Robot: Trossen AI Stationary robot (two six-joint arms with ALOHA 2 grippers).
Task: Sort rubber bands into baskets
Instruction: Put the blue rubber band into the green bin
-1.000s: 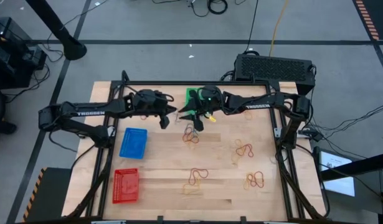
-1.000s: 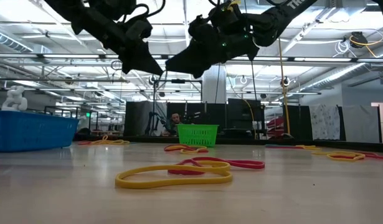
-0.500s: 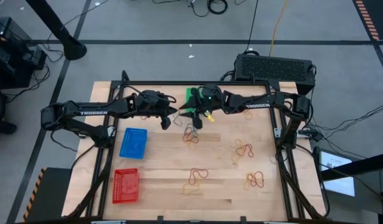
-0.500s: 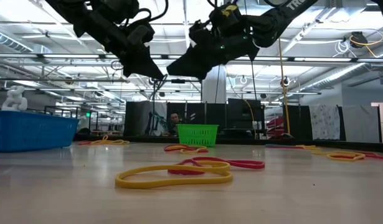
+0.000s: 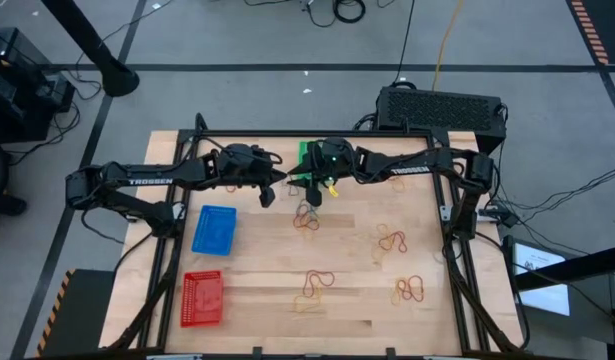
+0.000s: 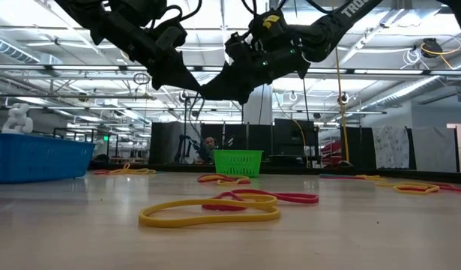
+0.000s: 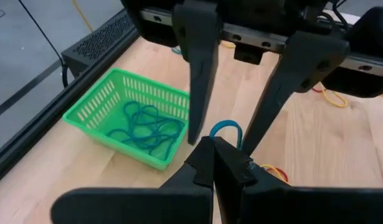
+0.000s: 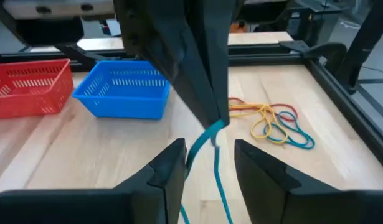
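Two grippers | left fingers (image 7: 213,163) pinch teal band (image 7: 226,132) | right fingers (image 8: 172,168) apart

A: Left wrist cam, what was there?
B: Left end effector (image 7: 214,163) at the near edge, dark fingers pressed together, pinching a teal rubber band (image 7: 226,129) that looped up just past the tips.
A: Other arm?
B: Right end effector (image 7: 225,134) faced it, two long dark fingers (image 7: 201,68) spread, one on each side of the teal loop. Contact couldn't be told.
A: Baskets?
B: Green basket (image 7: 98,104) on the wooden desk (image 7: 66,168), near the black frame rail, with a tangle of dark teal-green bands (image 7: 144,127) inside.
A: Anything else?
B: Yellow bands (image 7: 331,96) and a bit of red farther off on the desk.
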